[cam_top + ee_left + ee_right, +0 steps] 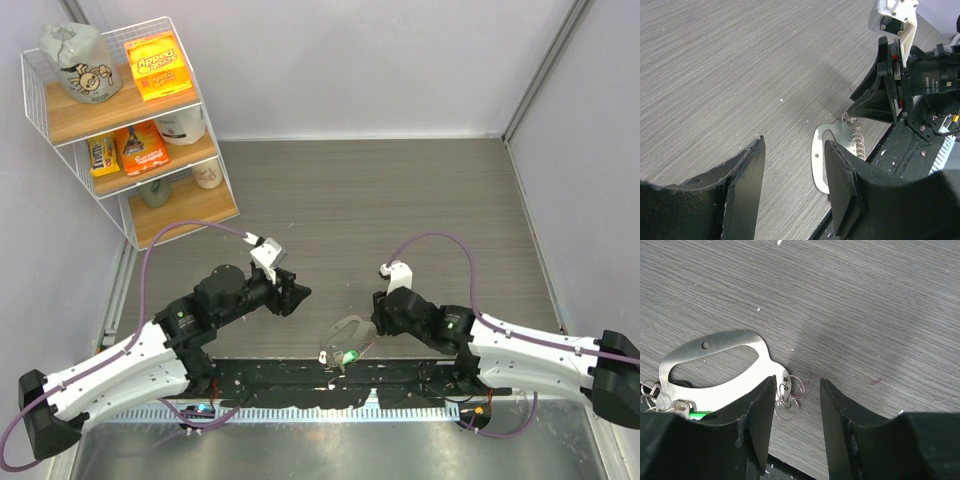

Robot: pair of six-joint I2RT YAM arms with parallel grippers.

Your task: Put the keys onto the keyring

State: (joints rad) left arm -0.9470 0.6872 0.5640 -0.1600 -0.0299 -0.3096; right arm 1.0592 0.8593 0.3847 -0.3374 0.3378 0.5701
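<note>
The keyring [344, 331] is a flat silvery metal loop lying on the table near its front edge, with small wire rings [789, 396] at one end. A green-headed key [350, 355] lies at its near end; in the right wrist view only a green sliver [701, 414] shows beside my finger. My right gripper [377, 312] is open and low over the table, its jaws either side of the wire rings [797, 382]. My left gripper [298, 293] is open and empty, to the left of the loop [819, 155], with nothing between its jaws [794, 145].
A white wire shelf [130, 130] with snack packs and jars stands at the back left. A black strip [330, 385] runs along the near table edge, just in front of the keyring. Grey walls close the back and sides.
</note>
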